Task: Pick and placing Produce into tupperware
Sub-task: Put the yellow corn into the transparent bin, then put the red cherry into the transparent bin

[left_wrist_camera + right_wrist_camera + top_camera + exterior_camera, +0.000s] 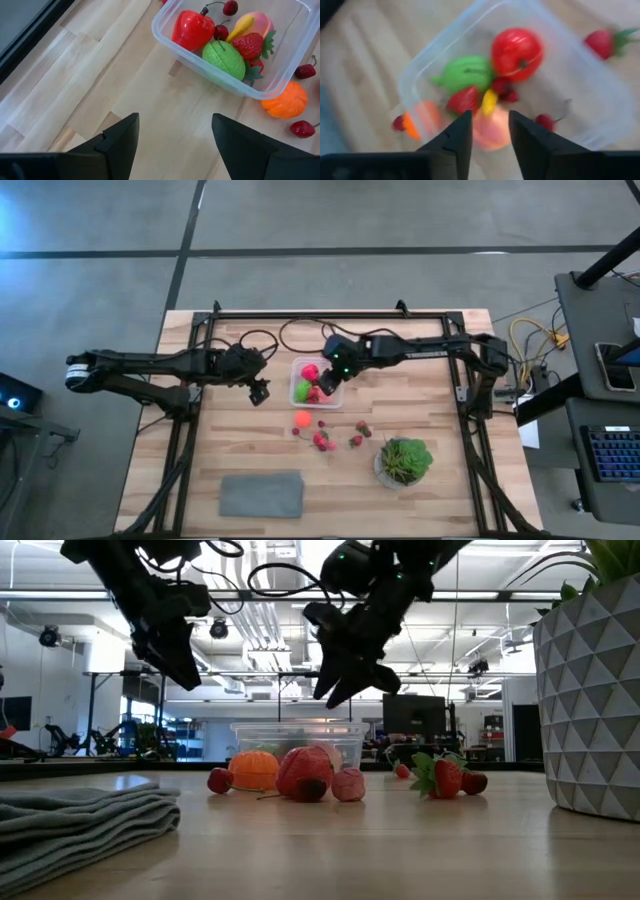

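Filling the tupperware [316, 381] is partway done: inside it lie a red round fruit [517, 54], a lime-green piece [465, 72], a pink-peach piece [490, 131], a strawberry [464, 99] and a cherry or two. It sits near the middle of the tabletop [230, 450], toward the far edge. Outside it, an orange fruit [303, 419] rests just beside the near wall, and several small red strawberries [324, 441] are scattered a little further toward the potted plant [404, 460]; a grey mat [261, 494] lies well apart near the front.

The right pincer [489, 131] hangs directly above the box, over the pink-peach piece, its fingers a narrow gap apart with nothing clearly between them, so this looks like the moment of a drop-off. The left pincer [175, 137] hovers beside the box on its left, fingers spread wide and empty.

To do this step well, the right arm should open fully and rise straight up, so its fingers do not drag a fruit out or nudge the light box sideways. The next target is probably the strawberry just right of the box: it lies near the wall, so an approach from the open side seems safest.
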Motion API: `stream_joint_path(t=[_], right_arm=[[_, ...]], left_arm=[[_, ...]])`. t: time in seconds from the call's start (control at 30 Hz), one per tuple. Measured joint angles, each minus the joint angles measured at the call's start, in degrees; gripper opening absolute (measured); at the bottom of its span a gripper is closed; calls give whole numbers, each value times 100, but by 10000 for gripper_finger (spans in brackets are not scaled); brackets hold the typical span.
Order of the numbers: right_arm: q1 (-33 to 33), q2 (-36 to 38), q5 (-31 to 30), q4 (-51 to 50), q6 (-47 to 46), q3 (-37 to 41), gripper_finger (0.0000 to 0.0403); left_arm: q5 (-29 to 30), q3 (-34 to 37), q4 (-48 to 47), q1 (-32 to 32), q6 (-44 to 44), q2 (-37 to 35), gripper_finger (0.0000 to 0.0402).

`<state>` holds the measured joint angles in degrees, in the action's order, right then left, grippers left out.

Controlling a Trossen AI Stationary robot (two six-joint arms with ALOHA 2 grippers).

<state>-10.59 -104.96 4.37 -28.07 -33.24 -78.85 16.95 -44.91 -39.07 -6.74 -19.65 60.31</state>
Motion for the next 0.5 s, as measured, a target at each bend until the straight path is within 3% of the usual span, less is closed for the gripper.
stream_joint_path(t=[0.27,0.37,0.5], right_arm=[[-11,3,-1554,-1550,316,-828,180],[-139,175,-1571,-1772,296,-918,190],[-416,259,-1578,-2262,-180,-913,196]], left_arm=[[-17,0,-7,0,-106,0,235],[-58,0,-14,0,-307,17,235],[-558,0,-63,-90,-1222,98,235]])
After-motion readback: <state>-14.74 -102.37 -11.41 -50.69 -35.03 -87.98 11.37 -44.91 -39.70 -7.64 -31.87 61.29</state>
